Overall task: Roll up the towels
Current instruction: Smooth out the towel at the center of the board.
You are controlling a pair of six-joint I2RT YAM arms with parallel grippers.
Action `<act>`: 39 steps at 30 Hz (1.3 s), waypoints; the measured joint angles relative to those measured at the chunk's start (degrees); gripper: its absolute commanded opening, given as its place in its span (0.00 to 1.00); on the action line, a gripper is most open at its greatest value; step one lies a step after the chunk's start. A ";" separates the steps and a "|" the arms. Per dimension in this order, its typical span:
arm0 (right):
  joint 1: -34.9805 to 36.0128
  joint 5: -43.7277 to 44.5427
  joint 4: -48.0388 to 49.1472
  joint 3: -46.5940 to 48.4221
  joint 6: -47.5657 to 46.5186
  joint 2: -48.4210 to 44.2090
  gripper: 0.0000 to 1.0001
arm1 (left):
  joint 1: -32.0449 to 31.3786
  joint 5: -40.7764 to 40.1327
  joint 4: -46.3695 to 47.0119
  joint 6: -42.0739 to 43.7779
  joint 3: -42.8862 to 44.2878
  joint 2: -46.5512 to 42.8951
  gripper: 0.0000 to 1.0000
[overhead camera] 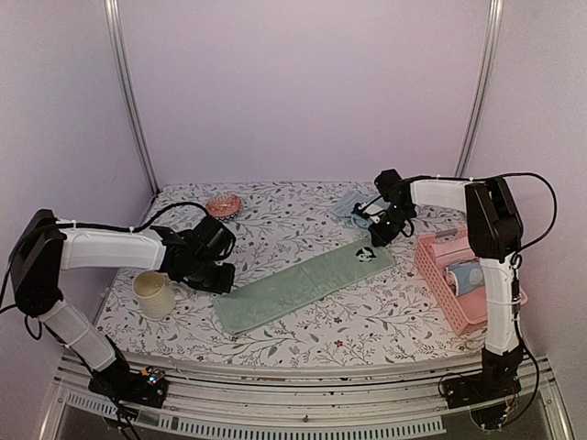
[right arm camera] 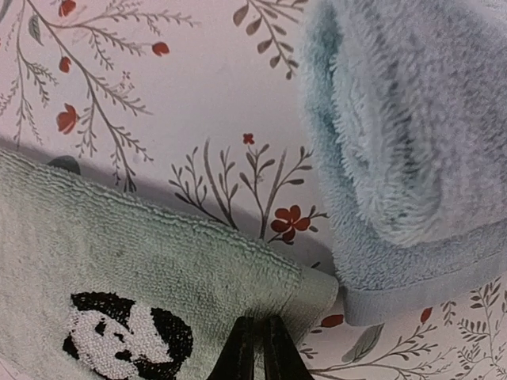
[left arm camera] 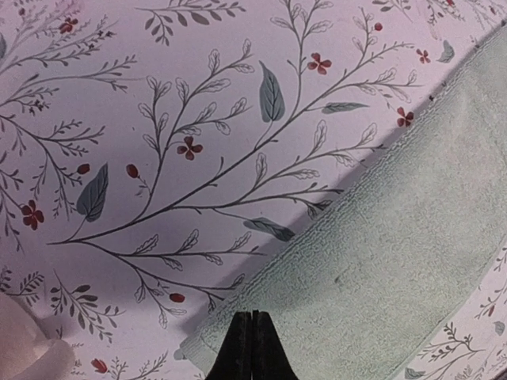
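A pale sage green towel (overhead camera: 303, 284) lies flat in a long diagonal strip across the flowered table. Its far end carries a black-and-white panda patch (right arm camera: 127, 332). My right gripper (right arm camera: 260, 323) is shut on that end's edge, and the cloth (right arm camera: 158, 253) puckers up at the fingertips. The light blue towel (right arm camera: 396, 119) lies crumpled just beyond it, also seen at the back (overhead camera: 348, 205). My left gripper (left arm camera: 253, 317) is shut, its tips over the near left corner of the green towel (left arm camera: 412, 237), with nothing visibly between them. In the top view it (overhead camera: 223, 278) sits at the strip's left end.
A cream mug (overhead camera: 154, 293) stands left of the left gripper. A pink basket (overhead camera: 431, 270) at the right edge holds a pink towel and a blue dotted cylinder (overhead camera: 466, 278). A small pink dish (overhead camera: 223, 204) sits at the back left.
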 measured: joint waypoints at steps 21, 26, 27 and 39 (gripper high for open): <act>-4.42 -3.28 -1.70 -5.11 1.05 -8.22 0.28 | -6.69 1.81 4.61 1.99 -3.87 -1.36 0.00; -5.18 -4.50 -4.04 -2.97 1.01 -6.10 0.29 | -7.21 3.15 5.03 3.63 -3.69 -1.36 0.42; -5.18 -4.74 -4.26 -2.73 1.01 -5.64 0.29 | -7.28 3.37 5.07 4.11 -3.63 -1.36 0.45; -4.70 -6.21 -7.80 -0.66 1.01 -1.92 0.31 | -7.52 2.56 6.36 4.74 -3.58 0.07 0.45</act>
